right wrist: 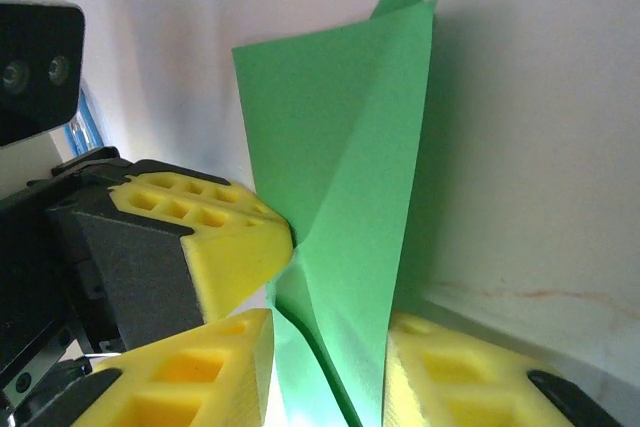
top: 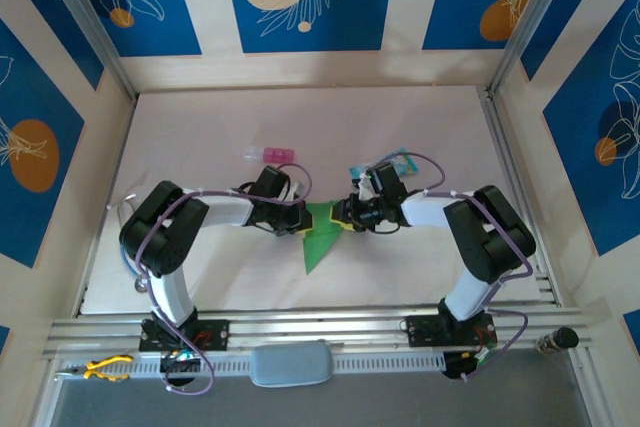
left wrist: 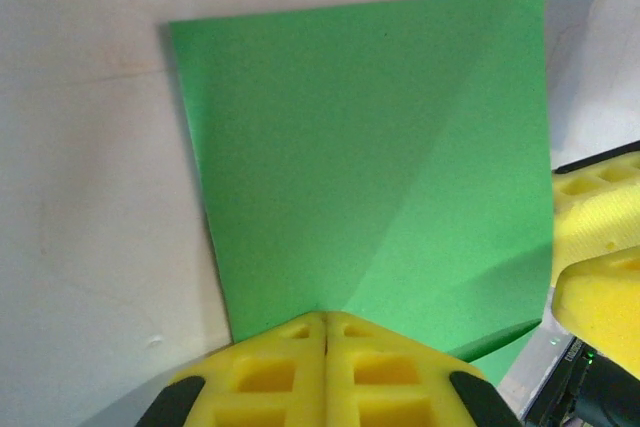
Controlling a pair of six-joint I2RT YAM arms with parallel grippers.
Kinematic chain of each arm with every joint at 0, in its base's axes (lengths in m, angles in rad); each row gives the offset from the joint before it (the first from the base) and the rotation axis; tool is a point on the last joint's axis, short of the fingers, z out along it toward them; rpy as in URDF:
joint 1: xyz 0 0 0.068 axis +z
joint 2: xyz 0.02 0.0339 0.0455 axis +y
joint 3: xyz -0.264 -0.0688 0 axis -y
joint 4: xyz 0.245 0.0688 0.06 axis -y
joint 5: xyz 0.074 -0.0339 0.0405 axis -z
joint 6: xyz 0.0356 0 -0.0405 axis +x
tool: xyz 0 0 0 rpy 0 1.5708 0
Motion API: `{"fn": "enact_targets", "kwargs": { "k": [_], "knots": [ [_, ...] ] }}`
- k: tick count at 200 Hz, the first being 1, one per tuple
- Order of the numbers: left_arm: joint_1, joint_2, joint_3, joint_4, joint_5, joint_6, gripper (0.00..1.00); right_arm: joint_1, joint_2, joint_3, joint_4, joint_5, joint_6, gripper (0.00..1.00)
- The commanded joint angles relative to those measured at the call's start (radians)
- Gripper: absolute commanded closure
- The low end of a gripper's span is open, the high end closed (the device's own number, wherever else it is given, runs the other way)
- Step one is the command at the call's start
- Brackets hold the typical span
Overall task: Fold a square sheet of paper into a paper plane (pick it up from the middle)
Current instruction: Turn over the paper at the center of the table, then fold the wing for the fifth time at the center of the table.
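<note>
The square sheet of paper (top: pixel 318 235) is bright green and folded to a narrow shape whose point aims at the near edge. It stands up off the table between the two grippers. My left gripper (top: pixel 298 222) is shut, its yellow fingertips meeting on the sheet's edge where a diagonal crease ends (left wrist: pixel 326 319). My right gripper (top: pixel 348 215) is part open around the opposite side: its two fingers stand a little apart with the spread layers of the sheet (right wrist: pixel 350 177) filling the gap (right wrist: pixel 325 347). The left gripper's fingertip (right wrist: pixel 240 237) touches the sheet just above the right gripper's fingers.
A small pink block (top: pixel 272 154) lies on the table behind the left arm. A pale blue printed packet (top: pixel 400 162) lies behind the right gripper. Metal rails (top: pixel 330 327) run along the near edge, and walls close in the sides.
</note>
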Motion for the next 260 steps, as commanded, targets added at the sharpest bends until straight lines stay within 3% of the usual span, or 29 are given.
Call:
{"fn": "enact_targets", "kwargs": {
  "k": [1, 55, 115, 147, 177, 260],
  "knots": [
    [-0.007, 0.008, -0.014, -0.027, 0.009, 0.004, 0.94, -0.014, 0.026, 0.025, 0.009, -0.048, -0.039, 0.69],
    [-0.005, -0.002, -0.015, -0.008, 0.014, -0.011, 0.93, -0.03, 0.069, 0.029, 0.02, -0.089, -0.049, 0.75],
    [0.0, -0.049, -0.012, 0.026, 0.023, -0.048, 0.86, -0.034, 0.054, 0.004, 0.033, -0.047, -0.002, 0.94],
    [-0.002, -0.088, -0.041, 0.108, 0.037, -0.123, 0.82, -0.019, 0.024, -0.036, 0.074, 0.013, 0.105, 0.96],
    [-0.004, -0.094, -0.066, 0.161, 0.044, -0.171, 0.81, 0.005, 0.015, -0.011, -0.025, 0.086, 0.171, 0.96],
    [-0.003, -0.055, -0.061, 0.011, -0.041, -0.117, 0.91, 0.046, -0.042, -0.021, -0.05, 0.139, 0.253, 0.95]
  ]
}}
